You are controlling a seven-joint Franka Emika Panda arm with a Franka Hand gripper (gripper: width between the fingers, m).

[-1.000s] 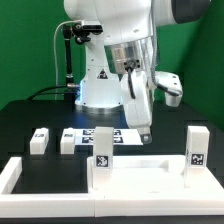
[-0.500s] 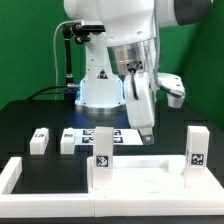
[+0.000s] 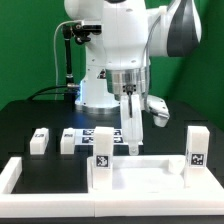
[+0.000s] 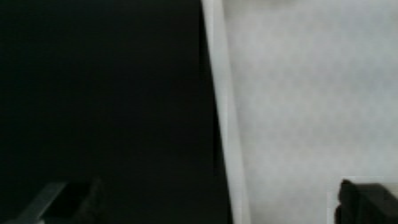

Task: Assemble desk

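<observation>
The white desk top (image 3: pixel 150 172) lies near the front of the black table, with two white tagged legs standing on it, one (image 3: pixel 102 160) on the exterior view's left and one (image 3: pixel 197 148) on its right. Two loose legs (image 3: pixel 40 140) (image 3: pixel 68 142) lie on the table at the left. My gripper (image 3: pixel 131 138) points straight down, just above the top's back edge. In the wrist view the gripper (image 4: pixel 210 205) is open and empty, its dark fingertips (image 4: pixel 54 203) far apart, straddling the edge between black table and the white top (image 4: pixel 302 110).
The marker board (image 3: pixel 95 133) lies flat behind the desk top, partly under my gripper. The low white border frame (image 3: pixel 12 176) runs along the front and left. The robot base (image 3: pixel 98 92) and a cable stand (image 3: pixel 66 50) are at the back.
My gripper has swung from a tilted pose to vertical, moved a little to the exterior view's left and come down toward the top's back edge. The parts have not moved.
</observation>
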